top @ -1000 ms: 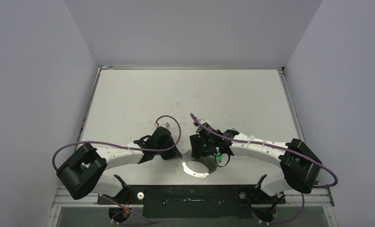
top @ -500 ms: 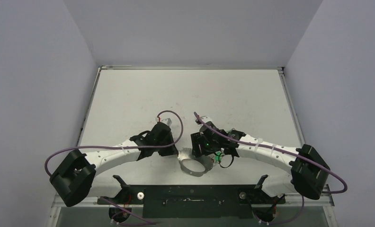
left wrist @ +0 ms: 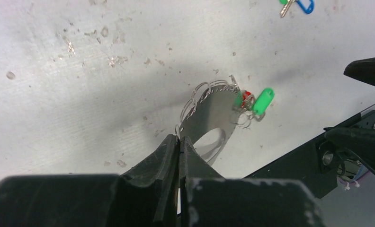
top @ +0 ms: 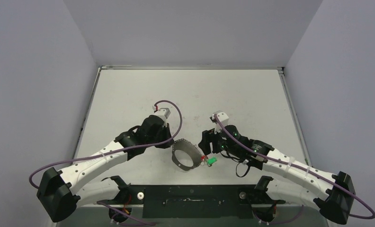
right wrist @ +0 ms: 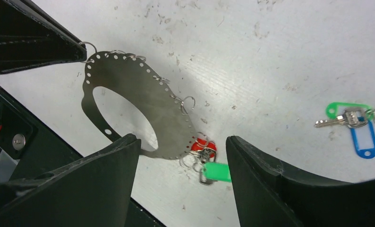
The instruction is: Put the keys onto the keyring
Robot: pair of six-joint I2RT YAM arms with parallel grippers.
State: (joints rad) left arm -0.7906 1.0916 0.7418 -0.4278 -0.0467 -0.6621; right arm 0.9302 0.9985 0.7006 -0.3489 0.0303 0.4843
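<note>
Two tagged keys (right wrist: 207, 154) hang on the keyring (right wrist: 129, 78)

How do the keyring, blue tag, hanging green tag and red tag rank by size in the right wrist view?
1. keyring
2. blue tag, hanging green tag: alike
3. red tag, partly hidden

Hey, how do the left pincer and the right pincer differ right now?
The left pincer is shut, while the right pincer stands open. The left pincer clamps the keyring at its rim; the right pincer holds nothing. The left pincer sits on the side of the keyring away from the green-tagged key; the right pincer hangs just above that key. Both are black and close to the keyring.
</note>
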